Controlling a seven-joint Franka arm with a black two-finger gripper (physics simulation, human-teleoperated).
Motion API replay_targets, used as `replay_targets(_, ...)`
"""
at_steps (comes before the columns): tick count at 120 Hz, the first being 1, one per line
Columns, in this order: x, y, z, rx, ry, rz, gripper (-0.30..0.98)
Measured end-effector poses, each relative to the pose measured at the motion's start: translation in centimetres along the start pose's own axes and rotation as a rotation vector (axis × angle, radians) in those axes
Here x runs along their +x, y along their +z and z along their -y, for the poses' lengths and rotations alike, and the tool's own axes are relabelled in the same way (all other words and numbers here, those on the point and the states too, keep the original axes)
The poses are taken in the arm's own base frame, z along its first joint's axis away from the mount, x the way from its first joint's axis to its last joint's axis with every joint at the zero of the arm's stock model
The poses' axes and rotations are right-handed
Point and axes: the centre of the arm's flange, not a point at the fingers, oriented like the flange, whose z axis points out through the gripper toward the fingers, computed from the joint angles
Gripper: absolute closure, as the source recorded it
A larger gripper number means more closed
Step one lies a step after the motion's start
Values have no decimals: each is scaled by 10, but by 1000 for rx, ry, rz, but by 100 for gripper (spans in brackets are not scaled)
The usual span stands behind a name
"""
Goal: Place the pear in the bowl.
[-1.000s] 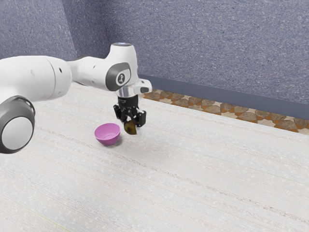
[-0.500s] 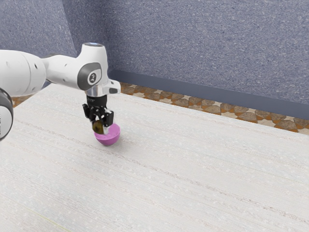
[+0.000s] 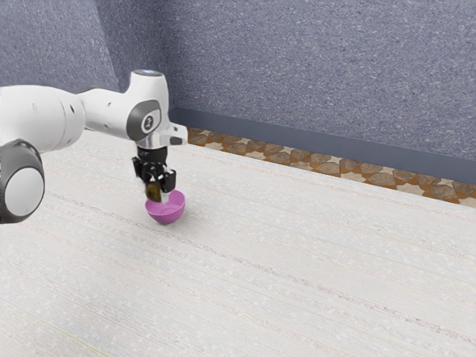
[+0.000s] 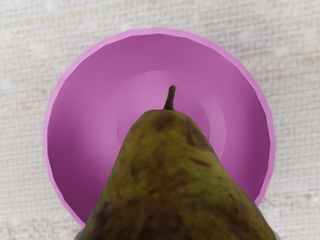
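Currently, the pincer (image 3: 155, 187) is clamped on the pear (image 3: 152, 192), with a finger on either side of the fruit. The pear is in the air at the rim of the bowl (image 3: 166, 216), on the side facing the exterior view's left. The bowl stands upright on the worktop (image 3: 297, 260), inward from the long edge that runs beside the stone-patterned floor (image 3: 297, 158).

Alignment: the pear's long axis is roughly upright. The narrow end and the stem (image 4: 171, 97) point down toward the bowl; the wide end lies nearer the pincer and overlaps the rim in the wrist view. Whether the wide end is fully inside the rim cannot be confirmed.

Step in hand: positioning for release. The task appears nearly complete. Next, if required, shift the pear slightly toward the bowl's middle, lower it, then spread the fingers. Caution: release with the wide end over the rim may tip the bowl or roll the pear onto the worktop.
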Motion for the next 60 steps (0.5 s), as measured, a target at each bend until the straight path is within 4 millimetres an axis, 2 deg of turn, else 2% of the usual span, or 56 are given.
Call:
replay_targets(40,9,20,-2,-18,43,4,40)
replay_targets(60,8,21,-1,-29,58,-1,20)
